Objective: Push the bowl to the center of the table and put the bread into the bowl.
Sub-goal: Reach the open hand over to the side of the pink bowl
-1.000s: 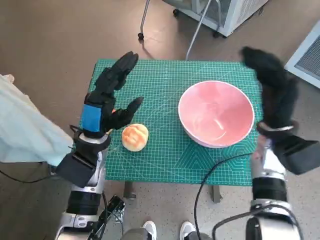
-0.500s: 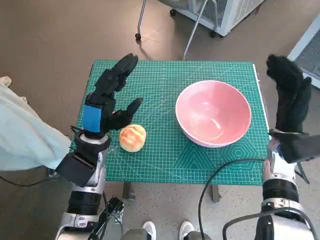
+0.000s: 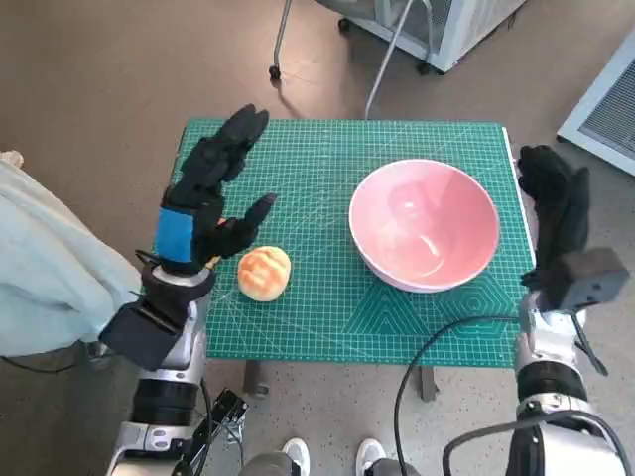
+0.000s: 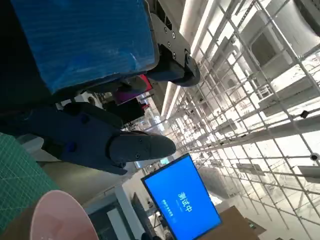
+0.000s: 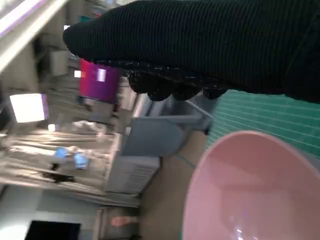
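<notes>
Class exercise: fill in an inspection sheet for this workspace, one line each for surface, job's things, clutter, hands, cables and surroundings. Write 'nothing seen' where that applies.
Surface: small table topped with a green cutting mat.
Job's things: pink bowl, empty, on the mat's right part; bread on the left part, apart from the bowl.
Clutter: nothing seen.
Hands: left hand open beside the bread, holding nothing; right hand off the table's right edge beside the bowl, holding nothing.
Cables: black cable crossing the near edge by the right arm.
Surroundings: brown floor, chair legs, white unit, pale cloth, shoes.
</notes>
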Available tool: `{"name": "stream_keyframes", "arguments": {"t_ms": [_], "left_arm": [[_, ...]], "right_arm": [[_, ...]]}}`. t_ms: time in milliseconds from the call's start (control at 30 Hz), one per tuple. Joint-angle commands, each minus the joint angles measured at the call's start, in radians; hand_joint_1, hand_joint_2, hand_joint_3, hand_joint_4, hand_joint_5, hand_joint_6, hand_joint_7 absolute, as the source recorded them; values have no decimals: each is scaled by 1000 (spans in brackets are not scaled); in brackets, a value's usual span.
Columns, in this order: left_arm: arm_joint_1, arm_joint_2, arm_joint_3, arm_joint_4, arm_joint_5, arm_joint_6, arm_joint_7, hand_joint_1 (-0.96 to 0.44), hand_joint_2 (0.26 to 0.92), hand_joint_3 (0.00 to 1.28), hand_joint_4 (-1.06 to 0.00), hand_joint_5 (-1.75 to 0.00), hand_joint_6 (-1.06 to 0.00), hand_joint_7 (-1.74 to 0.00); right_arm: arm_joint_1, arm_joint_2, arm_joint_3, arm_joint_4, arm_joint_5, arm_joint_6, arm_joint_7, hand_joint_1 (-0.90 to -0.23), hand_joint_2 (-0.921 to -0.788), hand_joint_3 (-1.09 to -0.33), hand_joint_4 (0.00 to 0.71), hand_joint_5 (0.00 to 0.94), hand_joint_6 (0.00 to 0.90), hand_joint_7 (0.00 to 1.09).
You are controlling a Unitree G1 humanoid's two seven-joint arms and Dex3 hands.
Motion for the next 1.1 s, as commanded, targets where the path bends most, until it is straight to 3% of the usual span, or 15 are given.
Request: {"name": "stream_keyframes", "arguments": {"t_ms": [33,300,500,600,733,1100], "left_arm": [[15,9,10,-9,-16,-4,-12,-361,921,276,-513,-4,-485,-146],[24,18,19,-16,-23,0,-21,-382,921,277,-512,-2,-495,-129],[36,24,26,-27,-27,1,-27,-383,921,279,-512,-2,-503,-116],[44,29,31,-35,-31,3,-30,-386,921,278,-512,-2,-506,-111],[57,36,35,-56,-37,15,-32,-394,921,275,-513,-2,-512,-102],[121,59,61,-123,-40,41,-32,-369,921,277,-522,-4,-531,-79]], "right_arm": [[6,32,-5,43,3,73,4,-509,-921,-940,241,21,28,634],[-16,75,6,62,-15,162,-17,-533,-921,-914,277,10,109,533],[-42,122,-19,68,16,225,15,-544,-921,-904,240,1,96,485],[-66,155,-54,68,56,256,55,-542,-921,-904,220,0,94,479],[-92,194,-83,66,88,273,79,-535,-921,-898,203,0,93,476],[-167,269,-121,76,110,291,95,-547,-921,-860,226,10,102,504]]}}
